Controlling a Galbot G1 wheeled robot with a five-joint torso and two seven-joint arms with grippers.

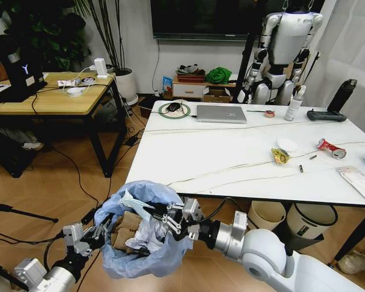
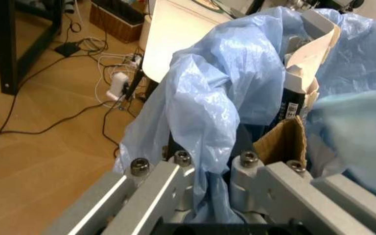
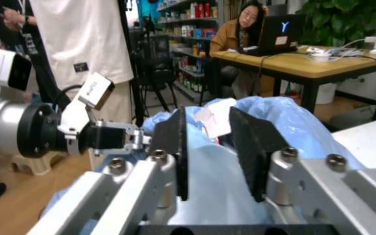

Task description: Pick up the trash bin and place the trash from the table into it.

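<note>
In front of the near edge of the table [image 1: 231, 152], I see the trash bin [image 1: 140, 255] already stuffed with cardboard and crumpled paper. My left gripper [image 1: 100, 234] is clamped on its bag rim. My right gripper [image 1: 161, 220] hovers over the opening, fingers parting to release a light-blue sheet. A crushed red can [image 1: 330, 148] lies on the tabletop.
</note>
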